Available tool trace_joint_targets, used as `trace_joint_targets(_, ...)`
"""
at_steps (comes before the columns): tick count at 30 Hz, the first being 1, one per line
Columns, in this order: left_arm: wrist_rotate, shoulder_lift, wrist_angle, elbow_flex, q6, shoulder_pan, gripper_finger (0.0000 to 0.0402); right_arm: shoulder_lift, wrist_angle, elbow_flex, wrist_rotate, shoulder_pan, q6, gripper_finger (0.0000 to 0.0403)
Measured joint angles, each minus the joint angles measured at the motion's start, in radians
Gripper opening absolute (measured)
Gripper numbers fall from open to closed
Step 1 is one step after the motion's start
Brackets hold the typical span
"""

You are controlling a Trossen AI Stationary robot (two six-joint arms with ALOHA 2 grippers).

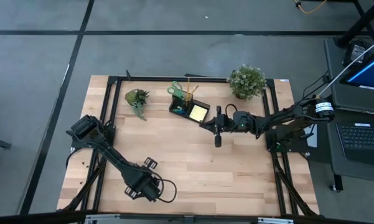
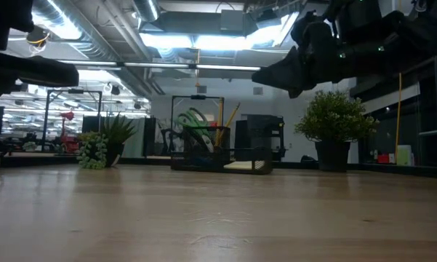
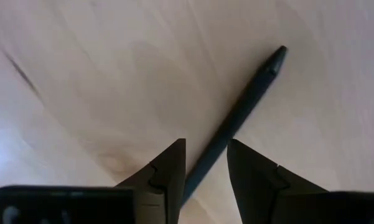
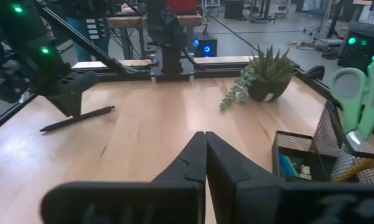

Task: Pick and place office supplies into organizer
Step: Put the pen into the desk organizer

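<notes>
A: Where do we have the black pen [image 3: 236, 124] right now?

B: We see it lying flat on the wooden surface [image 1: 193, 168] near the front left, straight beneath the left gripper [image 3: 205, 163]. Its shaft runs slantwise through the gap between our two left fingers [image 3: 168, 168], which stand apart with a narrow space on each side of it. Whether they touch it yet, we cannot tell; it is not lifted.

A: And the organizer [image 1: 190, 109]?

B: It stands at the back of the surface, well apart from the pen, between the small plant [image 1: 137, 99] and the bushy plant [image 1: 247, 81]. We see the green-handled scissors [image 1: 176, 89] and pencils [image 1: 191, 87] upright in its cup and the yellow sticky-note pad [image 1: 198, 112] in its tray.

A: Our right gripper [image 4: 205, 155]?

B: It hovers just beside the organizer, fingers pressed together, holding nothing.
</notes>
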Motion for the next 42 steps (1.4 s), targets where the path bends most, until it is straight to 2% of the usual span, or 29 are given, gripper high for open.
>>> trace_joint_targets(8, 0.021, 0.000, 0.003, 0.000, 0.000, -0.001, 0.0113, 0.000, 0.000, 0.000, 0.000, 0.001, 0.000, 0.0010)
trace_joint_targets(15, 0.054, -0.010, 0.178, -0.093, -0.029, -0.001, 0.0113, 0.000, 0.000, 0.000, 0.000, 0.001, 0.001, 0.0010)
trace_joint_targets(24, 0.051, -0.007, 0.190, -0.114, -0.027, -0.001, 0.0112, 0.000, 0.000, 0.000, 0.001, 0.003, 0.026, 0.0010)
trace_joint_targets(28, 0.048, -0.007, 0.192, -0.115, -0.027, -0.001, 0.0093, 0.000, 0.000, 0.000, 0.003, 0.003, 0.025, 0.0010)
trace_joint_targets(36, 0.026, -0.006, 0.202, -0.117, -0.028, -0.002, 0.0030, 0.000, 0.000, 0.000, 0.003, 0.003, 0.025, 0.0010)
trace_joint_targets(42, -0.005, -0.009, 0.204, -0.118, -0.045, -0.002, 0.0028, 0.000, 0.000, 0.000, 0.003, 0.003, 0.024, 0.0010)
